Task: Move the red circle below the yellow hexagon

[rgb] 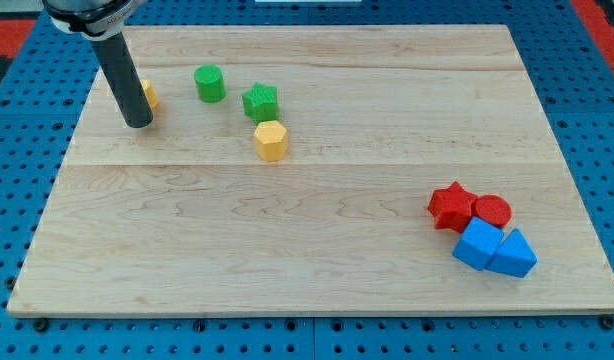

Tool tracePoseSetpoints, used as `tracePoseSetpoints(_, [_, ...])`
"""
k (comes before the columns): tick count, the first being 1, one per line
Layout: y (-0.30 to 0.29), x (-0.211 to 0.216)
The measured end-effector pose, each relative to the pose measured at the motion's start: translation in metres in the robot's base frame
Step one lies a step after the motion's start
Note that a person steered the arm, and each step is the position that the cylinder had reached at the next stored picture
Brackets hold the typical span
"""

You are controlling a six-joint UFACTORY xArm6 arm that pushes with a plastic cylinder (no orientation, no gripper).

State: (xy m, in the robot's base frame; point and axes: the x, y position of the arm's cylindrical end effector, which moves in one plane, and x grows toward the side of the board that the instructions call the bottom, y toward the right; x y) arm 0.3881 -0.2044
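Observation:
The red circle [492, 211] lies at the view's lower right, touching a red star [451, 206] on its left. The yellow hexagon [271, 140] sits left of the board's centre, just below a green star [260, 102]. My tip [138, 123] rests on the board at the view's upper left, far from the red circle. It stands right beside a yellow block [148, 95], which the rod partly hides.
A green cylinder [209, 83] stands left of the green star. A blue cube [477, 243] and a blue triangular block [513, 253] sit just below the red pieces. The wooden board [317, 270] lies on a blue pegboard.

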Motion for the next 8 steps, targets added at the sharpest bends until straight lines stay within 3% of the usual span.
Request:
tracePoseSetpoints(1, [0.023, 0.086])
tracePoseSetpoints(2, [0.098, 0.125])
tracePoseSetpoints(3, [0.195, 0.119])
tracePoseSetpoints(4, [0.260, 0.076])
tracePoseSetpoints(5, [0.373, 0.085])
tracePoseSetpoints(6, [0.467, 0.121])
tracePoseSetpoints(7, [0.491, 0.164])
tracePoseSetpoints(8, [0.470, 0.170])
